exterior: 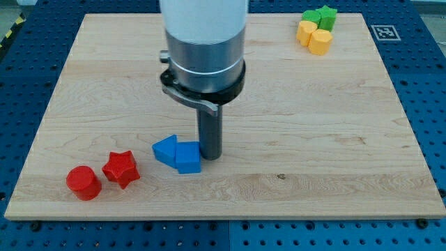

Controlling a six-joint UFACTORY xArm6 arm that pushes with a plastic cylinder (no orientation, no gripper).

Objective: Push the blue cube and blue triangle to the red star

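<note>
The blue cube point(187, 157) and the blue triangle point(165, 148) lie touching each other at the view's lower middle, the triangle on the cube's left. The red star point(120, 168) lies to their left, a short gap away from the triangle. My tip point(210, 155) stands right against the cube's right side. The rod rises from there into the large grey arm body above.
A red cylinder point(83, 183) sits just left of the red star near the board's bottom left corner. At the view's top right are two yellow blocks point(314, 36) and two green blocks point(320, 16) in a cluster. The wooden board point(334, 125) has its edges all around.
</note>
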